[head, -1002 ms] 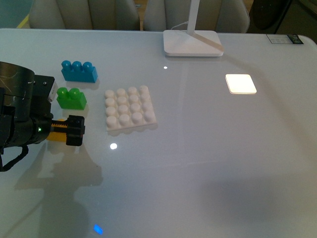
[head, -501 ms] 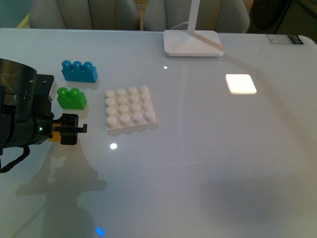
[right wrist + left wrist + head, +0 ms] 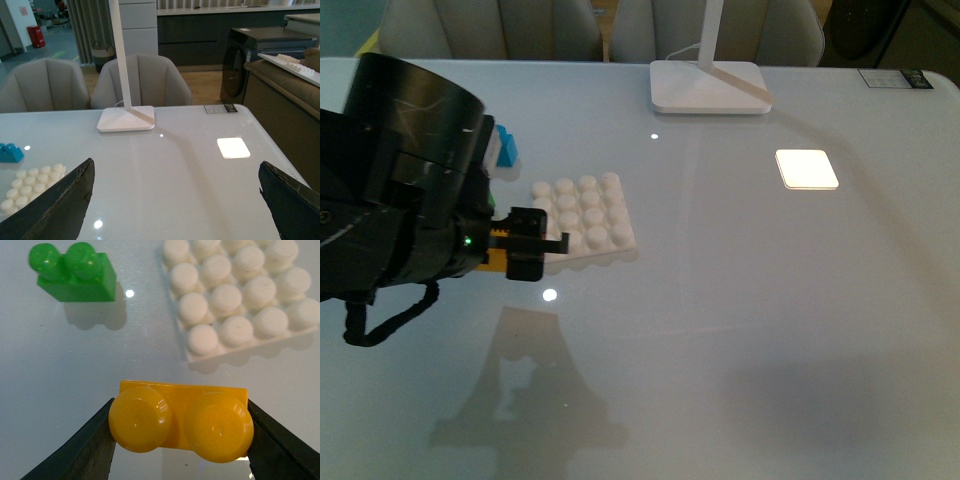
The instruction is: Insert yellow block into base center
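My left gripper [image 3: 525,245] is shut on the yellow block [image 3: 182,422], a two-stud brick held above the table. In the front view only a sliver of the yellow block [image 3: 496,258] shows beside the fingers. The gripper sits at the near left edge of the white base [image 3: 582,218], a square plate with a 4x4 grid of studs. In the left wrist view the base [image 3: 240,300] lies beyond the block, to one side. My right gripper [image 3: 175,200] is open and empty, above the table, and does not show in the front view.
A green two-stud brick [image 3: 75,272] lies on the table near the base. A blue brick [image 3: 507,147] is mostly hidden behind my left arm. A white lamp foot [image 3: 708,86] stands at the back. A bright square patch of light [image 3: 806,168] lies right of the base.
My left gripper has risen and moved right with the yellow block, from the table left of the base to the base's near left edge. The arm now hides the green brick.
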### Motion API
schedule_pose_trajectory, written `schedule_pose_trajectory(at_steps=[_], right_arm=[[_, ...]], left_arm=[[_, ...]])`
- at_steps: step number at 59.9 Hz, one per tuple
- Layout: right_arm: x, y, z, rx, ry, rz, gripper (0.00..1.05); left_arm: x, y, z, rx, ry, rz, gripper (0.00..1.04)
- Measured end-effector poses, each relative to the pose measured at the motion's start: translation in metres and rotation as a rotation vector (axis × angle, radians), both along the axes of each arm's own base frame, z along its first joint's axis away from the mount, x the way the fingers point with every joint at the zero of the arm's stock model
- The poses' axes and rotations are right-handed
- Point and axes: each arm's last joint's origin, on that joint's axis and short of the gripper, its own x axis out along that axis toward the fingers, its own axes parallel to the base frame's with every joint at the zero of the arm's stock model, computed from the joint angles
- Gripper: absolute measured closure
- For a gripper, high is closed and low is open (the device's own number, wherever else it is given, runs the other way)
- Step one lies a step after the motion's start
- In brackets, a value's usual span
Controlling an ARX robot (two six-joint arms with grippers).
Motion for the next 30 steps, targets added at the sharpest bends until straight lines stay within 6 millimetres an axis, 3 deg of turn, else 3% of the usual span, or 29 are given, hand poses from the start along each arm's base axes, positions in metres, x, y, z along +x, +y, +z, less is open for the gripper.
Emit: schedule_pose_trajectory(at_steps=[13, 30], right_arm=[[0.000, 0.000, 0.000, 0.000, 0.000, 0.000, 0.09], [0.000, 0.000, 0.000, 0.000, 0.000, 0.000, 0.09]], left_arm=[[0.005, -0.037, 0.011, -0.030, -0.009, 0.003, 0.42], [0.021, -0.061, 0.007, -0.046, 0.001, 0.099, 0.42]])
